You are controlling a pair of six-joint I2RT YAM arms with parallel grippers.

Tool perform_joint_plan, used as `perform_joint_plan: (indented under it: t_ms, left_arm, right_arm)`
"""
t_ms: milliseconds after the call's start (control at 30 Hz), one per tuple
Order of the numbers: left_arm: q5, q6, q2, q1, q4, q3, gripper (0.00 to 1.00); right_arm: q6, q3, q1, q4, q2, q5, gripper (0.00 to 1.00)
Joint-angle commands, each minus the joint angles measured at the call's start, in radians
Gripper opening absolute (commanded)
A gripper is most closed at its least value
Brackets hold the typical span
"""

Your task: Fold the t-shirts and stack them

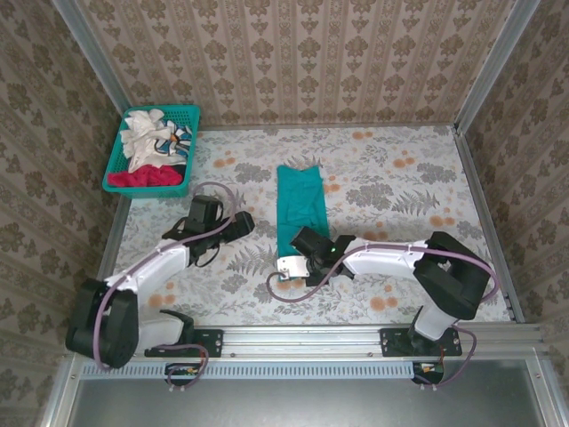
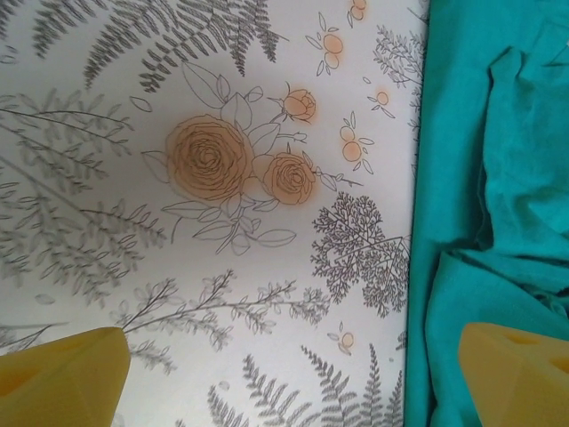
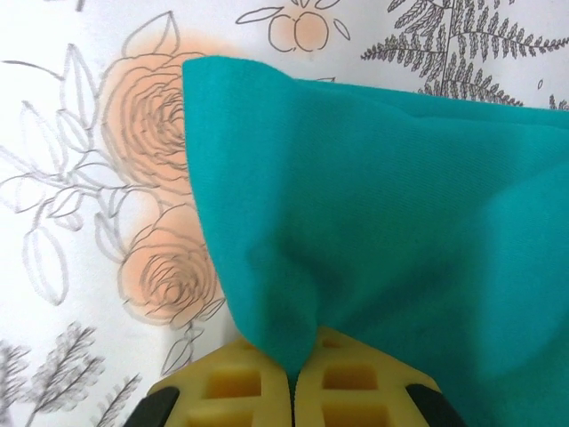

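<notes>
The teal t-shirt [image 1: 300, 206] lies as a long narrow strip in the middle of the table. My right gripper [image 1: 300, 247] is at its near end, shut on a pinch of the teal cloth [image 3: 356, 222], which rises from between the yellow fingers [image 3: 240, 382]. My left gripper [image 1: 242, 222] stands open just left of the shirt, its yellow fingertips [image 2: 62, 374] wide apart over the bare tablecloth, the shirt's edge [image 2: 484, 178] along its right. Red and white shirts [image 1: 147, 156] lie heaped in the basket at the back left.
A teal plastic mesh basket [image 1: 188, 116] sits at the table's back left corner. The flowered tablecloth [image 1: 400, 187] is bounded by metal rails at the sides and a rail along the near edge [image 1: 356, 338].
</notes>
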Motion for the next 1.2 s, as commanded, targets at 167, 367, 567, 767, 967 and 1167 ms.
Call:
perform_joint_plan:
  t_ms: [167,367,567,767,967,1167]
  left_arm:
    - [0.084,-0.066,0.301,-0.055,0.220,0.163,0.85]
    - [0.129,-0.096,0.502,-0.127,0.251,0.324,0.68]
    - [0.168,-0.145,0.620,-0.160,0.293,0.387,0.51]
    - [0.185,-0.161,0.672,-0.168,0.314,0.377,0.32]
    - [0.170,-0.143,0.679,-0.169,0.297,0.358,0.05]
    - [0.172,-0.111,0.697,-0.157,0.262,0.363,0.00]
  right_arm:
    - [0.128,-0.055,0.009,-0.118,-0.195,-0.121,0.00]
    - [0.178,-0.075,0.013,-0.157,-0.289,-0.130,0.00]
    - [0.193,-0.092,0.011,-0.153,-0.325,-0.113,0.00]
    - [0.189,-0.092,0.009,-0.135,-0.296,-0.098,0.00]
    - [0.165,-0.057,-0.013,-0.167,-0.317,-0.116,0.00]
    - [0.061,0.061,-0.116,-0.215,-0.279,-0.150,0.00]
